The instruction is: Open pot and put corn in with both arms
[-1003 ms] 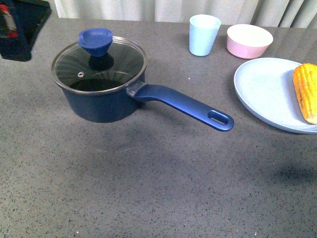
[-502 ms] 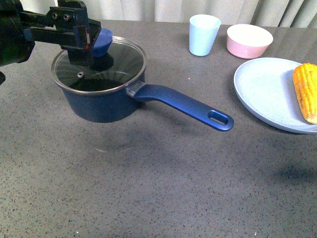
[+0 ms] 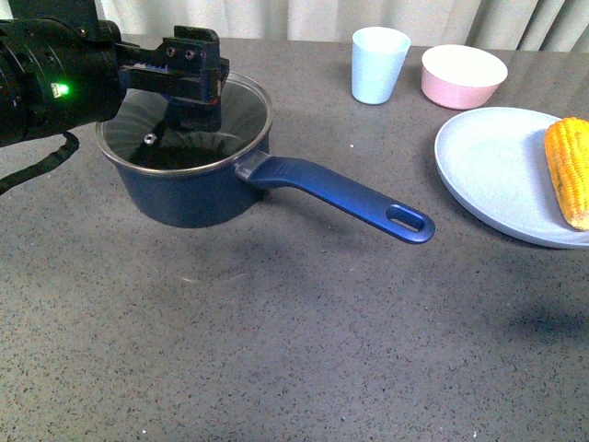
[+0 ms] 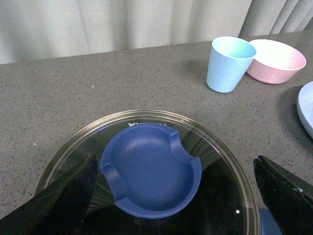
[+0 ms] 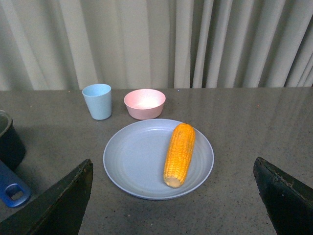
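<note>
Front view. Pot [image 3: 184,184]: dark blue, round, on the left of a grey speckled table [image 3: 294,350]. Its glass lid [image 3: 244,115] is on, steel-rimmed. The long handle [image 3: 340,193] points right and near, with an oval hole at its end. The black left arm [image 3: 55,83] reaches in from the left, head over the lid centre. Half a second ago it sat further left and the knob still showed; now the knob is hidden. Corn [image 3: 569,170]: on a pale blue plate [image 3: 497,170] at far right, both cut off by the edge. A pale blue cup [image 3: 379,64] and a pink bowl [image 3: 464,75] stand at the back, right of centre. Right arm out of view.

Left wrist view. Knob [image 4: 151,176]: matte blue, dished, notched rim. Left fingers [image 4: 63,200] are spread wide, one either side of the knob, not touching it.

Right wrist view. Right fingers [image 5: 286,200] are apart, with nothing between them. The ribbed yellow-orange corn [image 5: 179,154] lies lengthwise on the plate [image 5: 132,166]. Only a sliver of the pot [image 5: 7,142] shows at the left edge.
</note>
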Robot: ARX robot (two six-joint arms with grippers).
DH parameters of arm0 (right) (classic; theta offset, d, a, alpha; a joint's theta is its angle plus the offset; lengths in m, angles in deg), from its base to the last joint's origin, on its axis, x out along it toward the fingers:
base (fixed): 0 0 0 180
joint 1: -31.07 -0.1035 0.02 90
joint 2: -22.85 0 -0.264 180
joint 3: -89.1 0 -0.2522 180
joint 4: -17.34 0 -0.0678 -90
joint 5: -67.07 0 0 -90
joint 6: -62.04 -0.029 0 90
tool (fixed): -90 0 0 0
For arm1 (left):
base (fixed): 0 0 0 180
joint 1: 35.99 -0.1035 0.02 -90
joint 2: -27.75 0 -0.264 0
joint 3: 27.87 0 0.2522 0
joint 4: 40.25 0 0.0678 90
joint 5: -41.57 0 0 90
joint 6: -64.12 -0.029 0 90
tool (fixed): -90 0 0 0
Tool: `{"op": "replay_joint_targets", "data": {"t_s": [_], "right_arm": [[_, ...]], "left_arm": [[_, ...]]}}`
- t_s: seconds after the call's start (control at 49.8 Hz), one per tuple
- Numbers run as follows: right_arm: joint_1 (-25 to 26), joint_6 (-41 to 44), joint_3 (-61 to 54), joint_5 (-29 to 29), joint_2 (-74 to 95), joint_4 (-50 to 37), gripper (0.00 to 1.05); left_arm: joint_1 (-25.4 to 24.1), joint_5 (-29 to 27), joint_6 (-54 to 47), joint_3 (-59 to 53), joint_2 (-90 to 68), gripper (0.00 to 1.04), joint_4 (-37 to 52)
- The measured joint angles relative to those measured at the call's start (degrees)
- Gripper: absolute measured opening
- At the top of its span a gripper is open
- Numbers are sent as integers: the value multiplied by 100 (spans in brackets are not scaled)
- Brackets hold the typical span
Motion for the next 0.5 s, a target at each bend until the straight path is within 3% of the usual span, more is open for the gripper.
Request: {"op": "replay_joint_targets", "data": {"t_s": [0.502], "right_arm": [[0, 0, 0, 0, 0, 0, 96]], "left_arm": [[39, -293, 4, 654, -612, 96, -188]]}}
